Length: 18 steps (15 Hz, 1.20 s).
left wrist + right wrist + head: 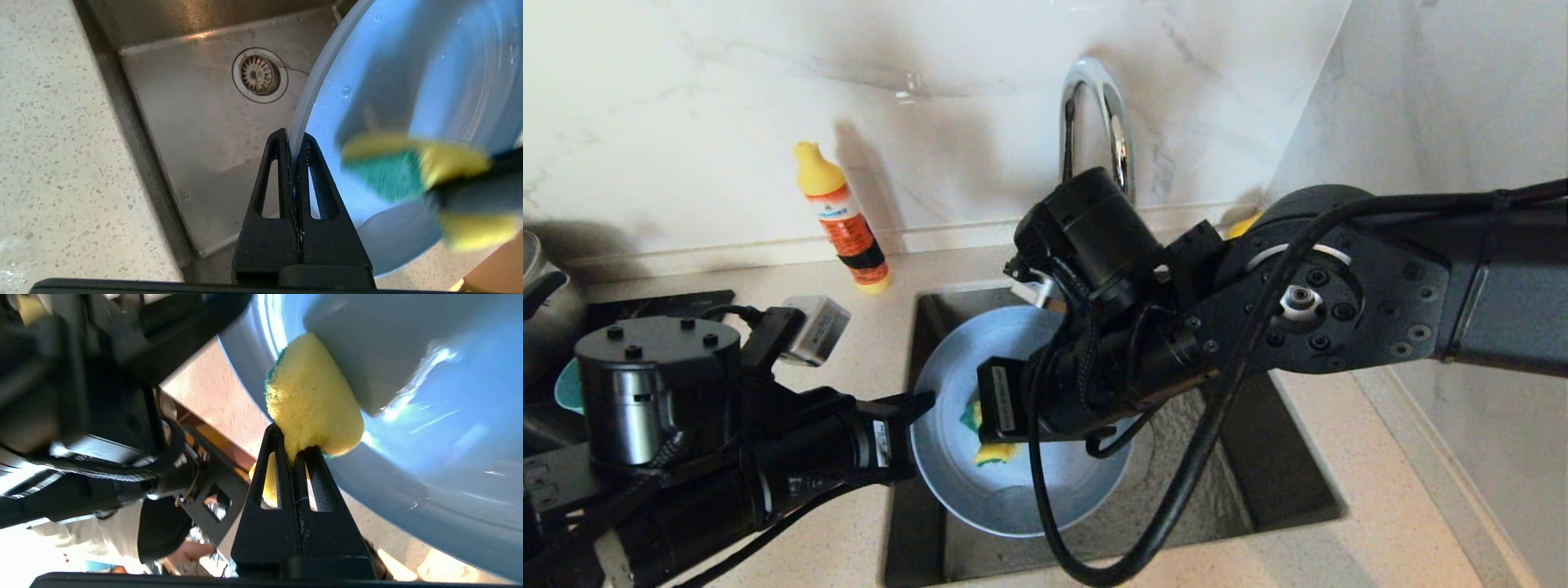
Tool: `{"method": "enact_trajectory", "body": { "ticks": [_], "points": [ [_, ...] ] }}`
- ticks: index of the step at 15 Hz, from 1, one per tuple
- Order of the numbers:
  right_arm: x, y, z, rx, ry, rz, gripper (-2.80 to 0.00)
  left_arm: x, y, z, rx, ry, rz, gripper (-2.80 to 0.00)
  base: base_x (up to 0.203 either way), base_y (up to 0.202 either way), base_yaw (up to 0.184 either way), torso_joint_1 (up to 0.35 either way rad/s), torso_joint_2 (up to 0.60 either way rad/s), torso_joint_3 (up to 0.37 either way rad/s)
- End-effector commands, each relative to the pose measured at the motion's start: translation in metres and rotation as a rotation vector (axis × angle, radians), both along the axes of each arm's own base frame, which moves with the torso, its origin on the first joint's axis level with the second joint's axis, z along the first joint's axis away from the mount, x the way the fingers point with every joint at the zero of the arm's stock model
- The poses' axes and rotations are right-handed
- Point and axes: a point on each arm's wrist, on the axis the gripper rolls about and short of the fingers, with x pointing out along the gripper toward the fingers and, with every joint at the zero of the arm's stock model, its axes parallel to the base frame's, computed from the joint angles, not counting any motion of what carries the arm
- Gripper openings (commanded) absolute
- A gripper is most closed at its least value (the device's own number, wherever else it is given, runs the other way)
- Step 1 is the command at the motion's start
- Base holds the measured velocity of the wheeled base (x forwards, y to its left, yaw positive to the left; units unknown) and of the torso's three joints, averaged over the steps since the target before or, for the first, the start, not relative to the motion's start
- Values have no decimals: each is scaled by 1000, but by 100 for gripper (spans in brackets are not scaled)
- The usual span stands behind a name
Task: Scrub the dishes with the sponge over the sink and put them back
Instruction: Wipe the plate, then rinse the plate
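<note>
The left gripper (pixel 295 147) held the blue-grey plate (pixel 1013 482) by its left rim, jaws clenched on the edge, tilted over the sink (pixel 1258 482). The right gripper (pixel 295 446) pinched the yellow sponge (pixel 312 400) between its closed jaws and pressed it on the plate's inner face, near the middle. An orange bottle (pixel 843 220) stood on the table (pixel 1380 531) behind the sink.
</note>
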Motion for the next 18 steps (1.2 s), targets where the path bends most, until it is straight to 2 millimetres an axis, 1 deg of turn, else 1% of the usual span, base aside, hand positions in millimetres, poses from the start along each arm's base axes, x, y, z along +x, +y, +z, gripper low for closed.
{"method": "enact_trajectory", "body": {
  "ticks": [1,4,6,7,8,9,11,13,14,15,16,18],
  "points": [
    [9,-14,9,11,-6,-42,-280,-1,1,1,-3,-4,3,-280,0,0,0,0,0,0],
    [14,-42,26,21,-21,-97,-280,-4,3,2,-14,-7,10,-280,0,0,0,0,0,0],
    [8,-57,35,17,-16,-114,-280,-5,5,0,-24,4,21,-280,0,0,0,0,0,0],
    [5,-63,34,3,-3,-122,-280,-5,5,0,-24,7,22,-280,0,0,0,0,0,0],
    [2,-70,35,-7,6,-129,-280,-4,5,0,-27,7,21,-280,0,0,0,0,0,0],
    [-4,-78,39,-3,3,-132,-280,-3,4,-1,-25,10,20,-280,0,0,0,0,0,0],
    [-22,-95,57,33,-25,-135,-280,2,1,0,-30,17,24,-280,0,0,0,0,0,0],
    [-45,-117,85,103,-87,-136,-280,15,-5,-1,-50,50,46,-280,0,0,0,0,0,0],
    [-57,-131,99,142,-124,-142,-280,26,-9,-2,-64,76,64,-280,0,0,0,0,0,0],
    [-67,-145,110,164,-151,-156,-280,35,-12,-2,-75,106,81,-280,0,0,0,0,0,0],
    [-78,-163,119,179,-173,-180,-280,46,-17,-4,-83,156,100,-280,0,0,0,0,0,0],
    [-87,-195,126,184,-189,-272,-280,66,-28,-14,-89,247,130,-280,0,0,0,0,0,0]
  ]
}}
